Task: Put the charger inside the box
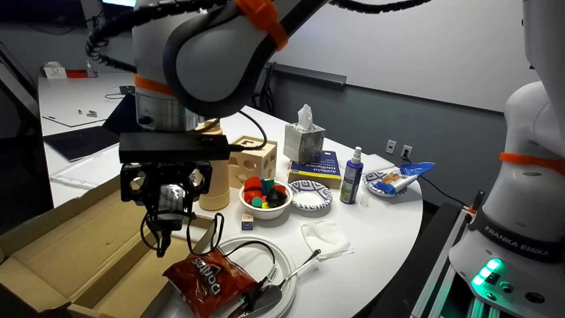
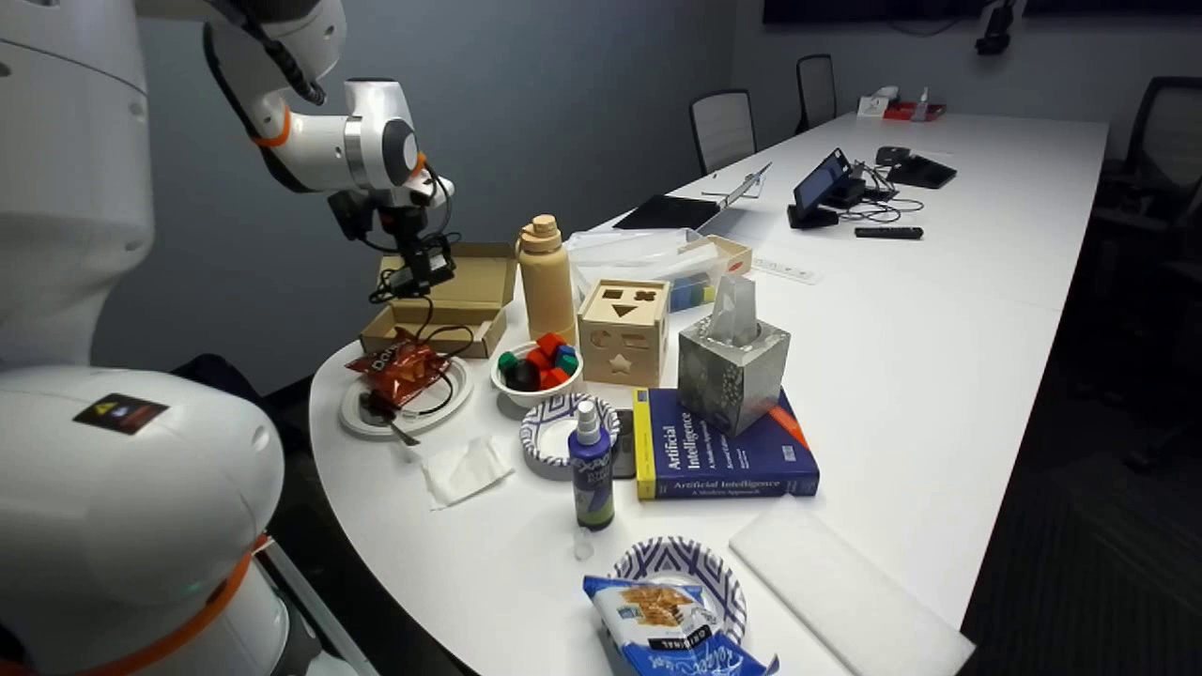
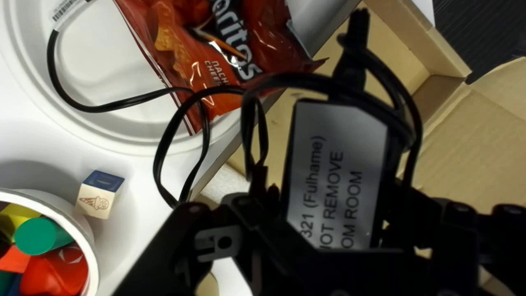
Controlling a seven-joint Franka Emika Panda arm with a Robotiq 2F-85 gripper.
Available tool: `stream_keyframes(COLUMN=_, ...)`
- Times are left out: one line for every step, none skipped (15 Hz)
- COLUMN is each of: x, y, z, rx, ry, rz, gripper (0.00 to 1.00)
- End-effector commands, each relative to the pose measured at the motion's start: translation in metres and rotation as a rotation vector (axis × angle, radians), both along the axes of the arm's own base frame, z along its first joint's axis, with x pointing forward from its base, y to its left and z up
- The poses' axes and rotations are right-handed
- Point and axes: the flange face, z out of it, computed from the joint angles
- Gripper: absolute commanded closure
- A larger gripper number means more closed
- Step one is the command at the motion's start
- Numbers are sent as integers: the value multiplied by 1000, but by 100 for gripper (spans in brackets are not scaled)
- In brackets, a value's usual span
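Observation:
The charger [image 1: 171,201], a black brick with a pale label, is held between the fingers of my gripper [image 1: 171,214]. In the wrist view the charger [image 3: 337,172] fills the space between the fingers of my gripper [image 3: 333,209]. The brown cardboard box [image 1: 75,251] lies open with its flap lid raised, and the charger hangs above it. In an exterior view the box [image 2: 470,340] shows behind the plate. The charger's black cable [image 3: 164,152] loops down over the box edge and the red snack bag [image 3: 197,53] to the white plate. The fingertips are partly hidden by cable.
The white plate [image 1: 284,260] beside the box holds the snack bag and a metal serving utensil [image 1: 304,265]. A bowl of coloured blocks [image 1: 266,213], a small letter block [image 1: 247,222], a tan bottle [image 2: 547,282] and a wooden cube [image 2: 620,347] stand near the box.

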Motion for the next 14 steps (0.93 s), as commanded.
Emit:
stream_keyframes(x=19, y=25, z=-22, rx=-15, ry=42, rz=14, gripper=58)
stream_keyframes(x=21, y=29, z=-28, rx=-13, ry=57, rz=11, gripper=58)
stream_keyframes(x=23, y=33, z=-33, rx=-11, ry=69, rz=6, gripper=58)
stream_keyframes(x=24, y=36, z=-37, rx=-11, ry=79, rz=1, gripper=58)
stream_keyframes(x=25, y=39, z=-42, rx=-8, ry=92, rz=-10, gripper=58)
stream_keyframes(x=26, y=41, z=-45, rx=-10, ry=101, rz=-15, gripper=58)
stream_keyframes(x=26, y=43, z=-49, rx=-7, ry=121, rz=-29, gripper=58)
stream_keyframes(x=26, y=45, z=-52, rx=-9, ry=135, rz=-40, gripper=58)
stream_keyframes(x=26, y=46, z=-56, rx=-9, ry=156, rz=-64, gripper=58)
stream_keyframes(x=27, y=47, z=-58, rx=-9, ry=178, rz=-86, gripper=58)
stream_keyframes(x=27, y=48, z=-61, rx=-8, ry=203, rz=-119, gripper=58)
stream_keyframes(x=28, y=49, z=-63, rx=-5, ry=219, rz=-144, gripper=58)
stream_keyframes(x=29, y=49, z=-65, rx=-5, ry=234, rz=-171, gripper=58)
stream_keyframes(x=31, y=52, z=-65, rx=8, ry=246, rz=-186, gripper=58)
